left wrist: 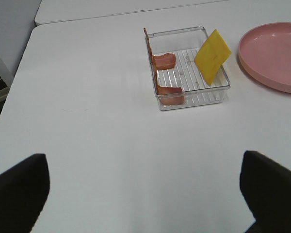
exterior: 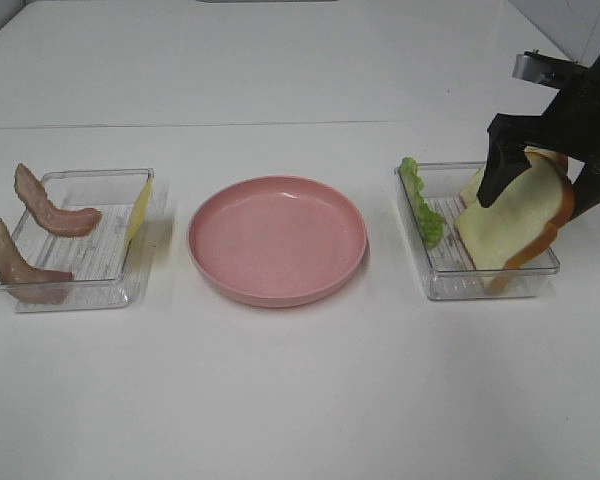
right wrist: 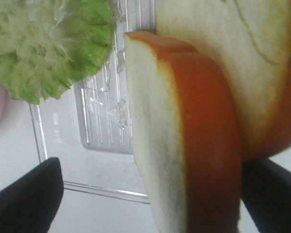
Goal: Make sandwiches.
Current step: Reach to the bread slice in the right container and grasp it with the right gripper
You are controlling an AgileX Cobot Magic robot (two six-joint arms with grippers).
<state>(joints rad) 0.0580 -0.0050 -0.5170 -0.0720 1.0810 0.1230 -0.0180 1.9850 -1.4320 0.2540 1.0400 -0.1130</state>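
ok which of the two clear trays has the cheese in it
The left tray, with the bacon strips: the yellow cheese square leans against its wall. The right tray holds lettuce and bread slices.

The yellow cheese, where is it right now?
Exterior high view, left side: the cheese leans inside the clear tray, between the bacon strips and the pink plate.
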